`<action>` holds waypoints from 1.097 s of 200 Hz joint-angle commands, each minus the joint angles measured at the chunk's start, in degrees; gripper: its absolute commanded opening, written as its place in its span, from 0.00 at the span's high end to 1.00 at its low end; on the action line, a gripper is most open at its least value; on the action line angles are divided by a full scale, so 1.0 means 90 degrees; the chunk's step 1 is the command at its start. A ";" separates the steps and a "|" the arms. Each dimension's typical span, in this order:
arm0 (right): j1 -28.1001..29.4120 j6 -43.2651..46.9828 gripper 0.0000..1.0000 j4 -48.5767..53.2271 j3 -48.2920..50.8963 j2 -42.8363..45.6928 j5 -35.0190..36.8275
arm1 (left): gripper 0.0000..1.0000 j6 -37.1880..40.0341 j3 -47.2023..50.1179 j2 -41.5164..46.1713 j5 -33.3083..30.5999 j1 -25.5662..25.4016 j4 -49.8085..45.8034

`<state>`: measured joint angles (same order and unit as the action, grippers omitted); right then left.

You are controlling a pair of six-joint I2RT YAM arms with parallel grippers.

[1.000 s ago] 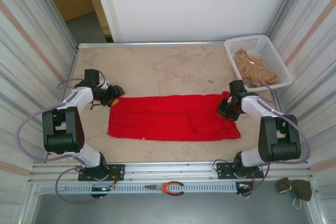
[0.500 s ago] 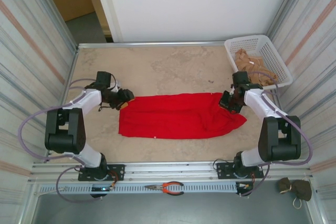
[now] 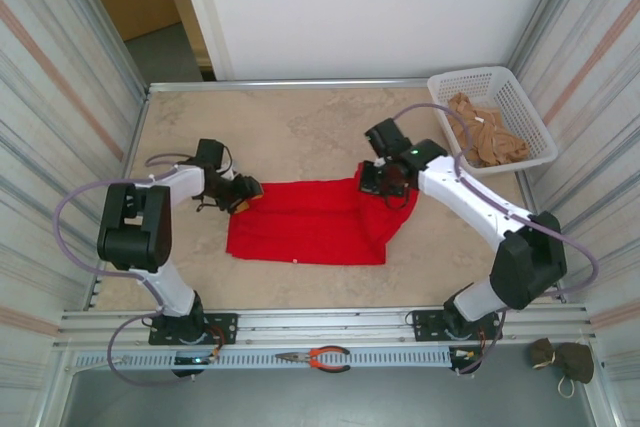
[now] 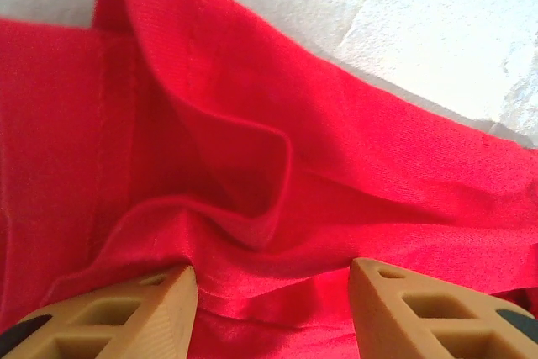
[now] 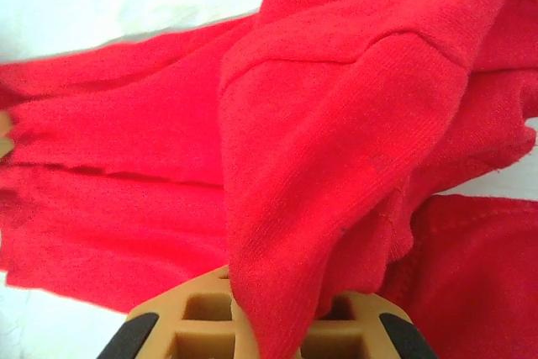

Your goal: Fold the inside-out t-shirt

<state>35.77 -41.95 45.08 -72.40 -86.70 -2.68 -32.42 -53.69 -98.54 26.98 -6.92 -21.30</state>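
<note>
The inside-out t-shirt (image 3: 305,232) is bright red and lies as a folded strip on the table's middle. My right gripper (image 3: 385,182) is shut on its right end, lifted and carried over toward the strip's centre. In the right wrist view the cloth (image 5: 328,124) drapes down from between the tan fingers (image 5: 189,304) of the right gripper (image 5: 273,300). My left gripper (image 3: 244,193) sits at the shirt's far left corner. In the left wrist view the left gripper (image 4: 273,275) has its jaws standing apart, with wrinkled red cloth (image 4: 336,124) lying between and under the fingertips (image 4: 172,292).
A white basket (image 3: 470,75) holding a tan garment (image 3: 485,132) stands at the back right corner. Bare beige tabletop (image 3: 300,122) lies behind the shirt. Red-handled pliers (image 3: 320,357) rest on the front rail. Corrugated walls close in both sides.
My right gripper first pulled the shirt's right end rightward, then swung it left over the middle, shortening the strip. The left gripper followed the shirt's left corner to the right.
</note>
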 commanded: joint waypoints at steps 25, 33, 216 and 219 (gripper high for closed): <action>0.1227 -0.1533 1.00 0.0160 -0.0948 -0.0857 0.1075 | 0.49 -0.0163 0.0171 -0.0276 -0.0097 -0.0138 0.0220; 0.1423 -0.1749 1.00 0.0168 -0.1109 -0.1020 0.1226 | 0.49 -0.0175 0.0201 -0.0291 -0.0089 -0.0159 0.0263; 0.2324 -0.3598 1.00 -0.0244 -0.2579 -0.2851 0.1387 | 0.49 -0.0421 0.0679 -0.0443 0.0227 -0.0315 0.0942; 0.2333 -0.3628 1.00 -0.0265 -0.2577 -0.2855 0.1375 | 0.50 -0.0428 0.0682 -0.0438 0.0225 -0.0324 0.0941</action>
<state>56.40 -71.42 43.86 -93.56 -110.72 9.34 -35.48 -50.68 -99.55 30.81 -8.54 -9.87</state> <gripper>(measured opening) 0.059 0.504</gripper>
